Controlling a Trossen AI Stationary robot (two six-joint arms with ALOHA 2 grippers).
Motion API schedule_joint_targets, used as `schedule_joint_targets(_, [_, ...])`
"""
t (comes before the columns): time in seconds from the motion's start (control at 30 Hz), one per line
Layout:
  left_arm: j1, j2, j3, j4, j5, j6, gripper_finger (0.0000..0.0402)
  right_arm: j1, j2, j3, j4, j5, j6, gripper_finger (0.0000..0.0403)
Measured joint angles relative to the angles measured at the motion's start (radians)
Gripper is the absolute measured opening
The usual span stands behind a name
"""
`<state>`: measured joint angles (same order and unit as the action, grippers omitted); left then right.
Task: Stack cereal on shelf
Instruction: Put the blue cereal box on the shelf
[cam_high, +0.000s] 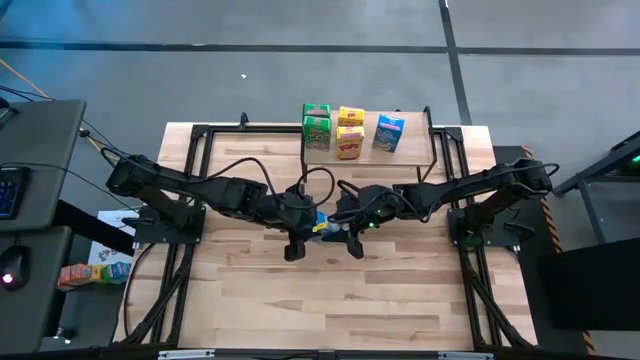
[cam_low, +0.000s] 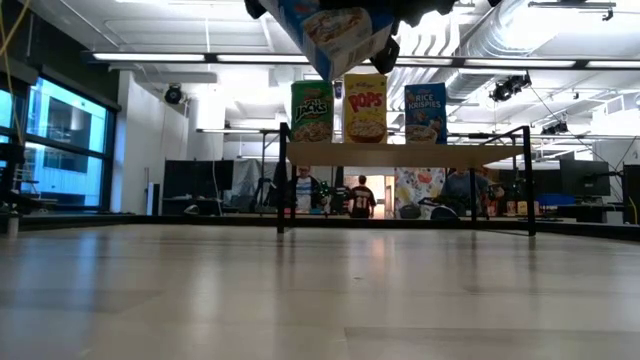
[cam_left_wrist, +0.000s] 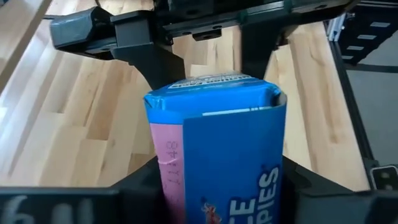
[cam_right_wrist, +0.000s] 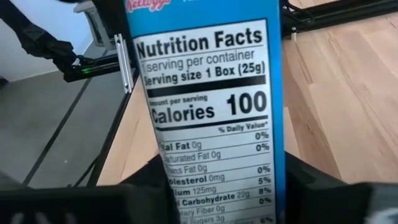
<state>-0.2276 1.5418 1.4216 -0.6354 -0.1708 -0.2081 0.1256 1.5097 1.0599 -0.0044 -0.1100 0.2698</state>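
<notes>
A blue mini cereal box (cam_high: 321, 225) is up in the air over the table's middle, between my left gripper (cam_high: 298, 238) and my right gripper (cam_high: 347, 236), and both are shut on it. The low view shows it tilted near the picture's top (cam_low: 335, 30), well above the tabletop. Green (cam_low: 312, 111), yellow (cam_low: 366, 107) and blue (cam_low: 425, 112) boxes stand upright on the shelf (cam_low: 400, 154) at the far edge. The high view shows a second green box (cam_high: 316, 131) and a second yellow box (cam_high: 349, 142) there. My left gripper (cam_left_wrist: 221, 202) has the blue box pinched between its two fingers near one end (cam_left_wrist: 186, 180), with a dark finger (cam_left_wrist: 140, 186) on either side. The box is lifted clear, and its other end (cam_left_wrist: 211, 90) points away toward the right gripper. My right gripper (cam_right_wrist: 224, 202) pinches the same box between its two fingers. The nutrition panel (cam_right_wrist: 211, 143) faces its camera, with a finger (cam_right_wrist: 146, 183) on each adjoining face. In the left wrist view its fingers (cam_left_wrist: 146, 59) flank the box's far end. The box hangs clear of the table.
The shelf (cam_high: 365, 152) stands on thin black legs at the table's far edge, about a hand's length beyond the grippers. Black frame rails (cam_high: 180, 260) run along the left and right sides. Bare wood planks (cam_high: 320, 300) lie toward the near edge. People show in the room behind.
</notes>
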Motion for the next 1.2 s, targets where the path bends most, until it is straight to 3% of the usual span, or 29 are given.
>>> schedule_joint_targets(0.13, [-0.001,-0.004,0.004,-0.003,0.012,-0.018,0.0185,-0.001,0.0,0.0,-0.003,-0.012,-0.02,0.0119])
schedule_joint_targets(0.27, [0.004,-0.019,0.07,-0.074,0.013,-0.003,0.0215,-0.007,-0.013,0.0,-0.074,-0.016,-0.06,0.0115])
schedule_joint_targets(0.47, [0.009,-0.074,0.195,-0.276,0.009,0.029,0.0229,-0.043,-0.116,-0.001,-0.441,-0.012,-0.088,0.0126])
schedule_joint_targets(0.6, [0.009,-0.16,0.165,-0.273,-0.035,0.024,0.0227,-0.045,-0.234,-0.048,-0.72,0.02,-0.08,0.0127])
schedule_joint_targets(0.67, [0.005,-0.212,0.111,-0.227,-0.075,0.0,0.0225,-0.033,-0.325,-0.12,-0.743,0.041,-0.028,0.0127])
schedule_joint_targets(0.8, [-0.017,-0.347,-0.077,0.026,-0.129,-0.052,0.0223,0.005,-0.561,-0.319,-0.621,0.105,0.152,0.0128])
schedule_joint_targets(0.9, [-0.036,-0.442,-0.242,0.268,-0.167,-0.068,0.0223,0.031,-0.732,-0.474,-0.402,0.206,0.252,0.0128])
schedule_joint_targets(1.07, [-0.043,-0.537,-0.441,0.62,-0.274,-0.078,0.0223,0.03,-0.915,-0.678,-0.004,0.503,0.215,0.0128])
schedule_joint_targets(1.2, [-0.042,-0.558,-0.511,0.692,-0.338,-0.113,0.0223,-0.004,-0.946,-0.759,0.192,0.707,0.117,0.0128])
